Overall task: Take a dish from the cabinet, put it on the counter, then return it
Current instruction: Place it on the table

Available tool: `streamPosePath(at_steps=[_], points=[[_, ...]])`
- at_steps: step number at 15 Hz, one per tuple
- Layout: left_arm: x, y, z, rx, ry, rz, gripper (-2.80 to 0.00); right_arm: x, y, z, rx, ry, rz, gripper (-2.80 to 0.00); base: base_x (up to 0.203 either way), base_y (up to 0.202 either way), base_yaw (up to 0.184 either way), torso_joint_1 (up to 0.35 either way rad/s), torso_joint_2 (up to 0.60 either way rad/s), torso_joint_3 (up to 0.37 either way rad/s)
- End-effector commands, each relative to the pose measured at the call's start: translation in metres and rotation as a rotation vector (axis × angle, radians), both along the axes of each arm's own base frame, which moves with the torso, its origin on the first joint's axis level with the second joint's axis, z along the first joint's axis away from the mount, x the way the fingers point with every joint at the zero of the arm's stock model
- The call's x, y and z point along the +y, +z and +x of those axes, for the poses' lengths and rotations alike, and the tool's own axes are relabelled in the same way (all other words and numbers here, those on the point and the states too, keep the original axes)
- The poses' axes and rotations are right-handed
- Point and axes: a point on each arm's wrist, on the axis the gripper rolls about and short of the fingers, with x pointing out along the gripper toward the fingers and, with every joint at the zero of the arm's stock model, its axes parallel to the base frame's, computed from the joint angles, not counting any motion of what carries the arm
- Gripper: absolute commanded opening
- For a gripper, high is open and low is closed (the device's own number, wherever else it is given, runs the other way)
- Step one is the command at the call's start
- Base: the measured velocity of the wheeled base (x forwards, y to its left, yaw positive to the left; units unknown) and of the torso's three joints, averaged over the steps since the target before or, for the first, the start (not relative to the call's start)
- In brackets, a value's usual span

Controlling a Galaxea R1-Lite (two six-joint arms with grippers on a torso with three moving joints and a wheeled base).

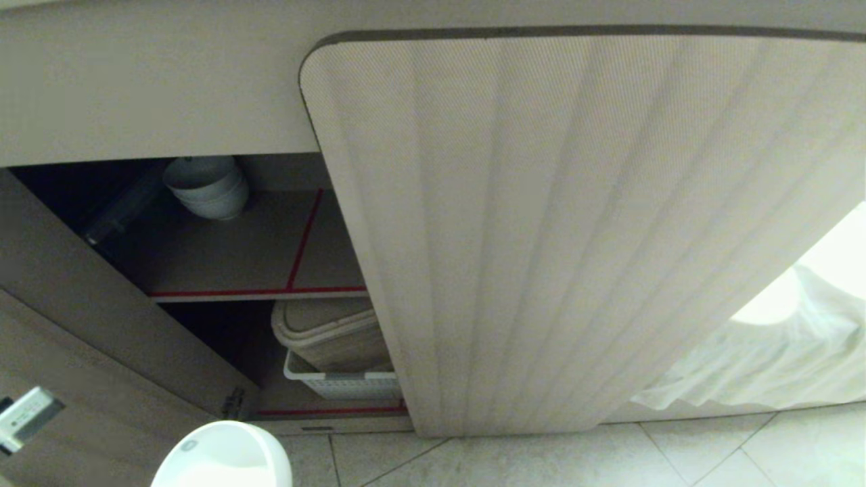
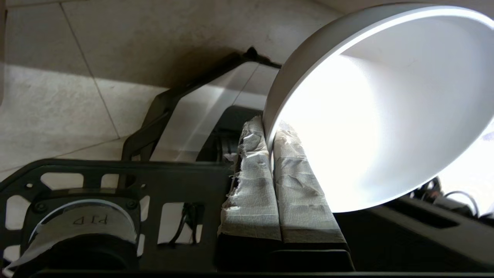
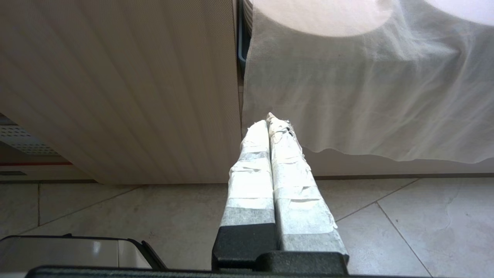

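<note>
I've got the cabinet (image 1: 582, 230) filling the head view, its fluted door closed on the right, the left bay open onto brown shelves edged in red tape. The left gripper (image 2: 270, 135) sits low by the floor tiles, jaws clamped on the rim of the white bowl (image 1: 223, 456), which shows at the bottom edge, in front of the open bay. Only the left wrist view shows that pinch: taped fingers (image 2: 251, 185) either side of the rim. Up on the top shelf, a stack of bowls (image 1: 206, 186) at the back, bare shelf in front. Right gripper (image 3: 272, 127) hangs by the door's corner, jaws pressed together, empty.
</note>
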Motion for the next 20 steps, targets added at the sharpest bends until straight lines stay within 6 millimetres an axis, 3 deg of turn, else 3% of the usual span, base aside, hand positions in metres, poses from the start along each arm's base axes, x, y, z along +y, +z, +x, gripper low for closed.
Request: streamPosePath(at_steps=[1,13,20], points=[[0.0,0.0,-0.002,0.004,-0.016,0.001,-2.8,0.0,0.0,0.0,0.0,0.001,0.0,-2.8,0.0,0.0,0.0,0.0,0.0,0.0],[0.0,-0.006,-0.027,0.088,-0.248,0.074,-2.8,0.0,0.0,0.0,0.0,0.001,0.0,-2.8,0.0,0.0,0.0,0.0,0.0,0.0],[0.0,-0.007,-0.029,0.094,-0.267,0.093,-2.8,0.0,0.0,0.0,0.0,0.0,0.0,-2.8,0.0,0.0,0.0,0.0,0.0,0.0]])
